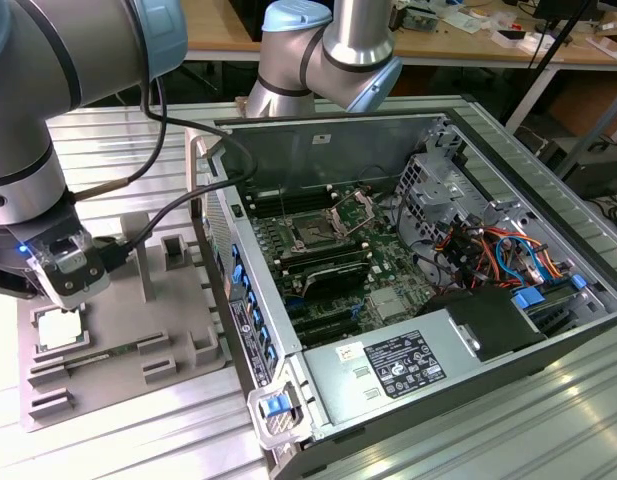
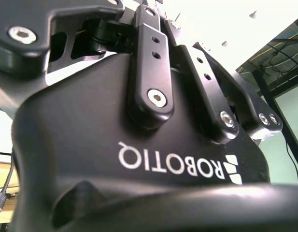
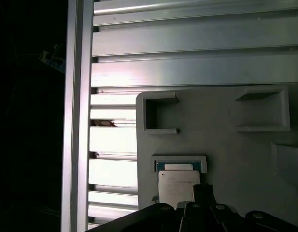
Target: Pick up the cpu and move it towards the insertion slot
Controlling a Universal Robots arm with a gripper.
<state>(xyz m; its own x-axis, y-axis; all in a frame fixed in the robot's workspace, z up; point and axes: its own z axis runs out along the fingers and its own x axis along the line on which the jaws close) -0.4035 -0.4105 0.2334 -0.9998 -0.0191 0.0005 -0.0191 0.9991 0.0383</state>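
The cpu (image 1: 60,328), a flat square chip with a pale metal top, lies in a recess at the left edge of a grey plastic tray (image 1: 158,330), on the exterior view's left. My gripper (image 1: 76,298) hangs just above it, close over its far edge. The first wrist view shows the cpu (image 3: 177,186) flat in its pocket, with the gripper's black linkages overlapping its lower edge. The second wrist view shows the gripper's black body (image 2: 149,145). The insertion slot (image 1: 313,232) sits in the open computer case, its hinged steel bracket (image 1: 353,208) raised.
The open computer case (image 1: 288,400) lies to the tray's right on a slatted aluminium table (image 1: 108,150). Its side wall (image 1: 228,290) stands between the tray and the motherboard. Long black memory slots (image 1: 328,275), a power supply (image 1: 398,360) and cables (image 1: 488,250) surround the socket. The tray has raised blocks (image 1: 173,250).
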